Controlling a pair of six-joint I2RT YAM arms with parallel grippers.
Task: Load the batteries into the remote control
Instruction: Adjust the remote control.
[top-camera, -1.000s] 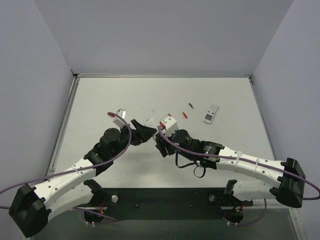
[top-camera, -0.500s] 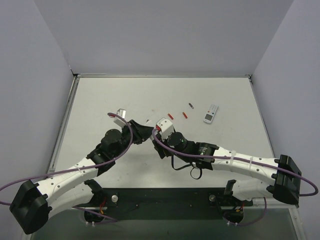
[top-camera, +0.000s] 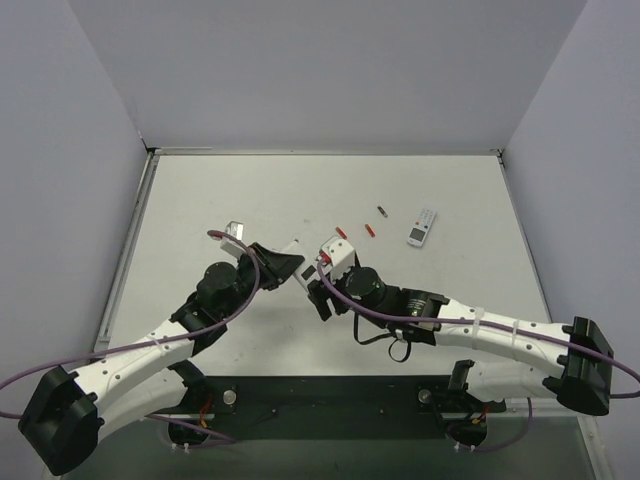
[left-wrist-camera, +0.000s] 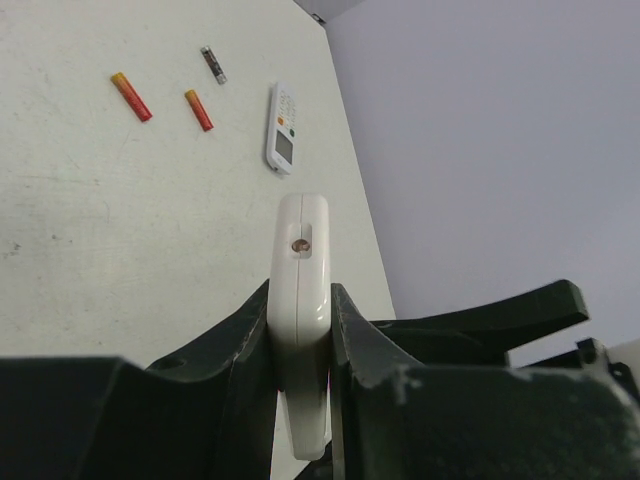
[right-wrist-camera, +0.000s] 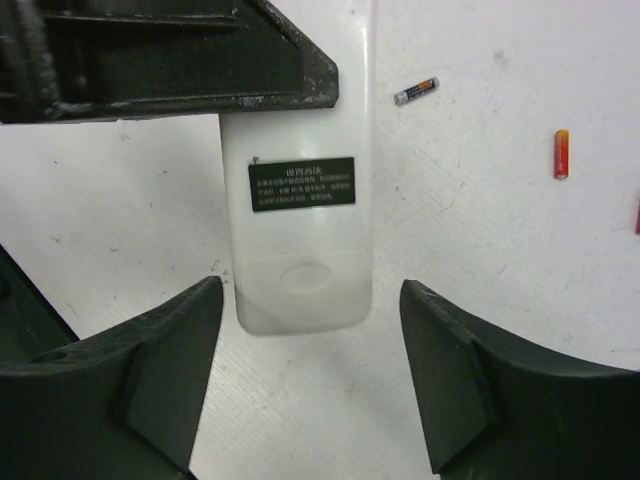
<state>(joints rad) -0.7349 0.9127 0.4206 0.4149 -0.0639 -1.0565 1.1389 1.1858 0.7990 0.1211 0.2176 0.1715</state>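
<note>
The remote control (left-wrist-camera: 302, 270) is held edge-on between my left gripper's (left-wrist-camera: 300, 295) fingers, its white side and a small round end port facing the camera. From the right wrist I see its plain white back (right-wrist-camera: 300, 200) with a black label. My right gripper (right-wrist-camera: 312, 290) stands open around the remote's lower end, with a gap on both sides. In the top view the two grippers meet at mid-table: left gripper (top-camera: 290, 263), remote control (top-camera: 304, 270), right gripper (top-camera: 320, 290). Two red batteries (top-camera: 341, 232) (top-camera: 370, 231) lie on the table beyond them, also visible as the batteries (left-wrist-camera: 131, 96) (left-wrist-camera: 198, 109).
A dark grey battery (top-camera: 381, 211) and a white-faced remote (top-camera: 422, 227) lie further right and back. Both arms cross the near half of the table, cables looping beside them. Walls enclose the table on three sides.
My left gripper has closed on the remote control. My right gripper has opened and let go of it.
</note>
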